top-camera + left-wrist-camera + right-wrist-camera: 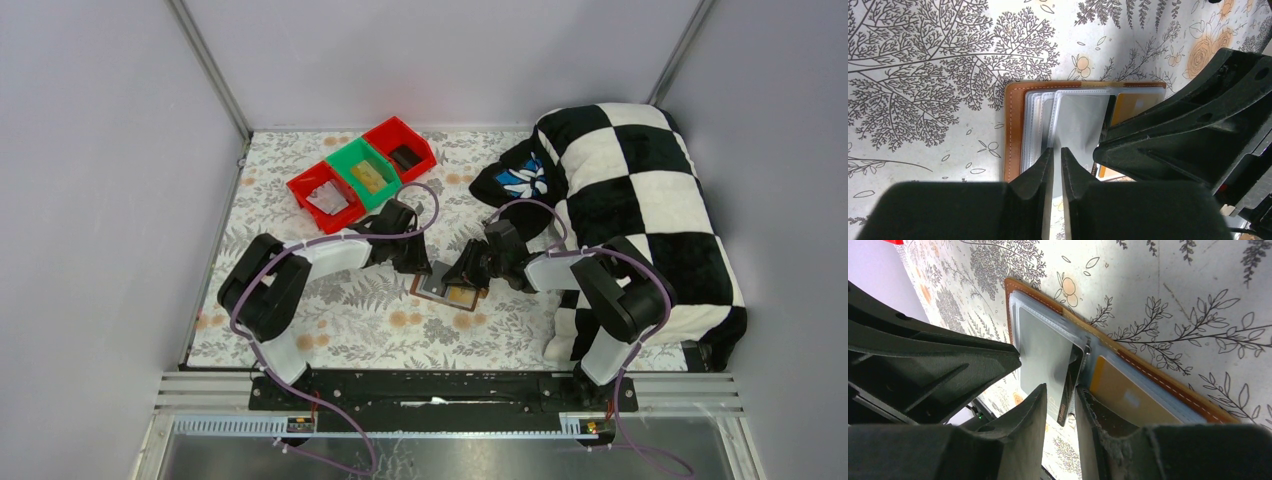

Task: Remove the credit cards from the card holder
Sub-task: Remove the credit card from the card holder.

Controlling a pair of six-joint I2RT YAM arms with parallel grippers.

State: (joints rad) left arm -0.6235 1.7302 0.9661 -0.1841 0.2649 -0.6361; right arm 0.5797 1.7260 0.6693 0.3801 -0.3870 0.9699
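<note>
Found left gripper (pixel 1057 153) pinched nearly shut on edge of card (pixel 1079 120) holder's grey-clear pocket, lower centre. Found right gripper (pixel 1060 392) narrowly parted around dark card (pixel 1064 407) standing edge-on (grip unconfirmed). Noted card holder (pixel 447 289) lying open on floral table (pixel 350 322), mid-frame.

The card holder (pixel 1038 130) is tan-brown with pale stitching along its edge and grey-clear pockets inside. Of the credit cards (pixel 1079 120), one is plain grey and another golden yellow (pixel 1135 105). The worktop (pixel 330 330) is white with grey fern and leaf prints and orange flowers. Three bins stand in a row: red (pixel 325 195), green (pixel 365 172), red (pixel 400 148). A cushion (pixel 640 200) carries a black-and-white check; the dark cloth (pixel 520 178) beside it bears a white-and-blue motif. The left tool (pixel 1057 165) and right tool (pixel 1060 405) are black.
</note>
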